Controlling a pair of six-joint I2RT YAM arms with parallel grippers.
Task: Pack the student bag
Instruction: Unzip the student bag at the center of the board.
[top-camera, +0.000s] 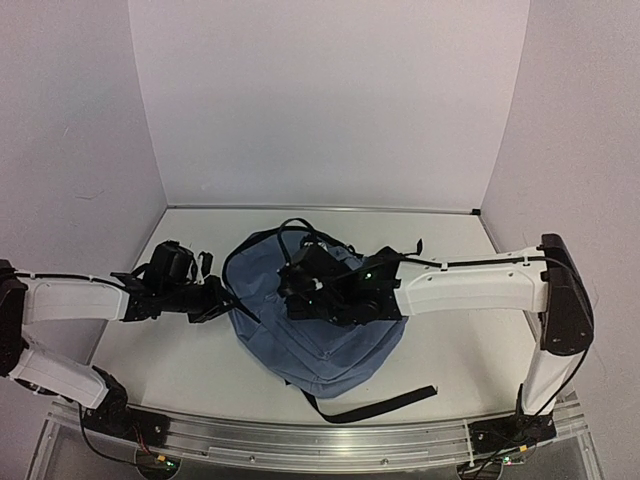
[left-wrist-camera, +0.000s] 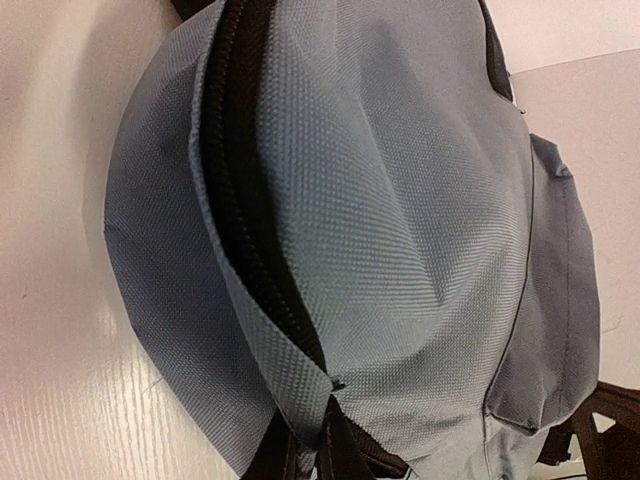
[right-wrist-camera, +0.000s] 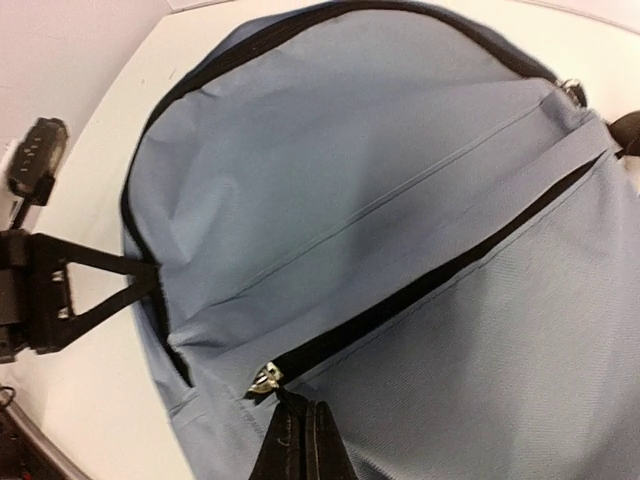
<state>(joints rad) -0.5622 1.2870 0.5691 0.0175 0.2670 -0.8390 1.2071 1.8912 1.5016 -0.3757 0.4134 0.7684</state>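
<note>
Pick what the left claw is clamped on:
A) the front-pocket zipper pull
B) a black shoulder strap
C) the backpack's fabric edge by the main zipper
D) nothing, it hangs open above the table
C: the left wrist view shows the left claw shut on a pinched fold of the backpack, right beside its black main zipper.

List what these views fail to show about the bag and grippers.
- Inside the student bag: every view, its fabric covers it.
- What the right gripper pinches, if anything: right wrist view, its shut fingers hide it.
</note>
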